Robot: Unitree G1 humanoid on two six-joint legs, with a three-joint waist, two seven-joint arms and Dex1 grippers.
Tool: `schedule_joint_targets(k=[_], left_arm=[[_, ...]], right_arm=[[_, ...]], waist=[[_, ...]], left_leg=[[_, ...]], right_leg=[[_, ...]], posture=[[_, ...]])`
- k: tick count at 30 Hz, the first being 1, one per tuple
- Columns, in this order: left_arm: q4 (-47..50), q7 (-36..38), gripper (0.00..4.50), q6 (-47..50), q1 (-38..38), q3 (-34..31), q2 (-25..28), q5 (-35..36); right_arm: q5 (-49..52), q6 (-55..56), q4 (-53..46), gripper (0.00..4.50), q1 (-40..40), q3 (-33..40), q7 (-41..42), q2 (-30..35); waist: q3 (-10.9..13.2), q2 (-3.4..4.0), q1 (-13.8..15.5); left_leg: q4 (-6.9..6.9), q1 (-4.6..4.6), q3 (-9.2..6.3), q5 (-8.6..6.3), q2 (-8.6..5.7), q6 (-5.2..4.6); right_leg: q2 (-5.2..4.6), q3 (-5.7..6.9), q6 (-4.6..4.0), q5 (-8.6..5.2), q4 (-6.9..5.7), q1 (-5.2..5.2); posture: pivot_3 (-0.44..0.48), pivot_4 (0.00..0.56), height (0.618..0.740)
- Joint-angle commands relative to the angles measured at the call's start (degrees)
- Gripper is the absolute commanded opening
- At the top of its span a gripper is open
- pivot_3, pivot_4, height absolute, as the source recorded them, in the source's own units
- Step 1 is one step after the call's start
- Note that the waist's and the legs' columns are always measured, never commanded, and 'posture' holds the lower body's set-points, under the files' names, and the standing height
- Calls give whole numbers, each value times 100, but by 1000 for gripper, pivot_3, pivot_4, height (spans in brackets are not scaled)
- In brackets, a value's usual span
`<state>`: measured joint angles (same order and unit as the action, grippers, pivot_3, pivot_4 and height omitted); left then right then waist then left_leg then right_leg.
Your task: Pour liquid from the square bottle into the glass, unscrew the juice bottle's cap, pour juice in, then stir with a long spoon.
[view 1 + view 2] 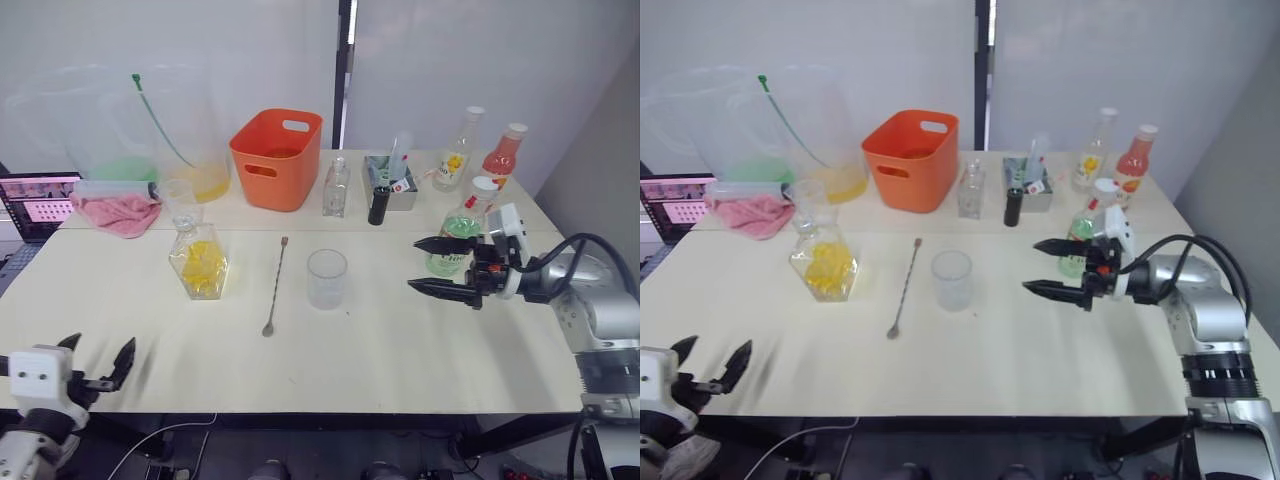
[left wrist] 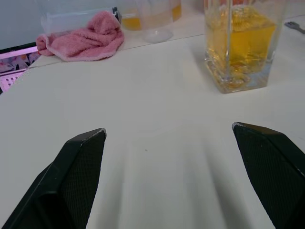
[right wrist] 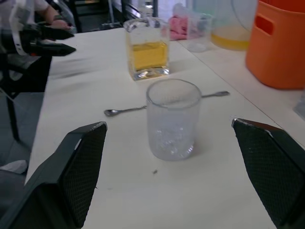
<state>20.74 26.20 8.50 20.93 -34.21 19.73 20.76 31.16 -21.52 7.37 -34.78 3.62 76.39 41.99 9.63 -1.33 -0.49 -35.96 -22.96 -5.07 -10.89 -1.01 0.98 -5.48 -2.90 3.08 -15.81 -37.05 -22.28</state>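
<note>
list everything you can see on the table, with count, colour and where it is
square bottle: 1, clear, yellow contents, front left
long spoon: 1, silver, between square bottle and glass
glass: 1, clear, centre
juice bottle: 1, green-tinted, white cap, right
orange basket: 1, back centre
small clear bottle: 1, beside basket
pink cloth: 1, back left
yellow-labelled bottle: 1, back right
pink-red bottle: 1, back right
left gripper: black, open, front left edge
right gripper: black, open, by juice bottle
</note>
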Motion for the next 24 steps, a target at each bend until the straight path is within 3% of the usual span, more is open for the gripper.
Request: schedule_joint_targets(k=[1,5,14,24], left_arm=[[488,-429,4500,-138,-58,324,-268,-188],[512,-753,4500,-81,-351,735,-555,-294],[-362,-1038,4500,-61,-1645,1497,-483,-697],[-1483,-956,4500,-193,-2724,1673,-389,-647]], right_arm=[[122,90,-285,4462,-105,50,139,-38],[172,44,-552,4462,-87,27,124,-96],[237,-24,-1144,4462,146,252,-300,-12],[33,163,-1148,4462,299,426,-629,114]], waist=[[0,-1,18],[0,0,8],[-1,-3,-25],[-1,-4,-19]], left_leg=[[-2,-3,0,0,0,0],[-3,-3,1,0,-1,0],[-6,-4,1,0,-1,-1],[-7,-5,0,0,0,-1]], right_leg=[[1,1,1,0,1,0],[3,0,2,1,0,-1],[8,1,3,2,-3,-2],[10,2,4,2,-4,-2]], posture=[[0,150,740],[0,150,740],[0,150,740],[0,150,740]])
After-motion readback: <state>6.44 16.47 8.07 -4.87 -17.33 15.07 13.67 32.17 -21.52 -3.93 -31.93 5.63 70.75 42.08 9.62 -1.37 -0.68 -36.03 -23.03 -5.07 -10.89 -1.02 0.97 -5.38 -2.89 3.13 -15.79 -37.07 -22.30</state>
